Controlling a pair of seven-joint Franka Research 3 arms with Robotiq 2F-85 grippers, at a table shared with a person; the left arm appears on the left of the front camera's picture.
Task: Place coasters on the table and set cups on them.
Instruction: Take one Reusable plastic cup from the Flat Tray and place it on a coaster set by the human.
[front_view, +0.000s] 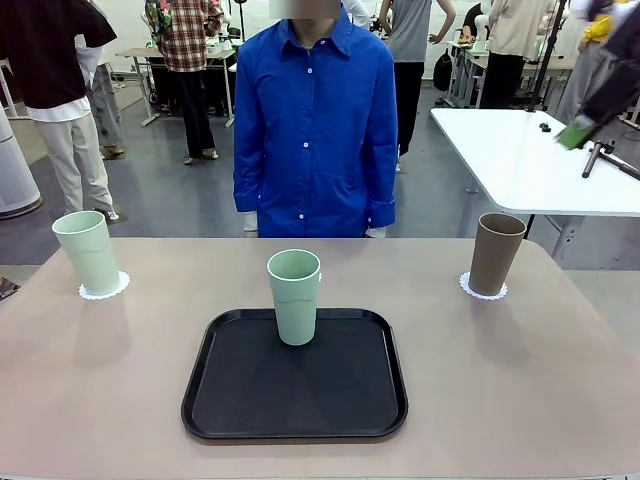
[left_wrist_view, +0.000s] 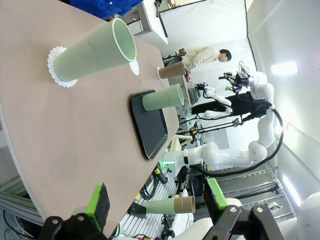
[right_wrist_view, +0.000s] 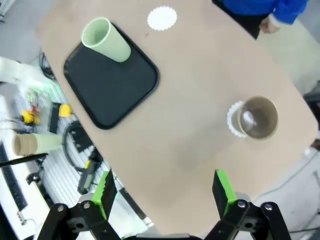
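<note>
Centrally, a mint green cup (front_view: 294, 296) stands upright on the tray (front_view: 240, 400).

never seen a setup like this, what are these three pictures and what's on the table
It is one moment seen by three cameras on a two-armed robot. The front view looks across the tan table at a person in a blue shirt. The other two cameras ride on the robot's wrists, so each shows its own gripper at the bottom: the left gripper and right gripper, both open and holding nothing.

On the table, one green cup and the brown cup each stand on a white coaster. A second green cup stands on the black tray. A third coaster lies bare beyond the tray.
</note>
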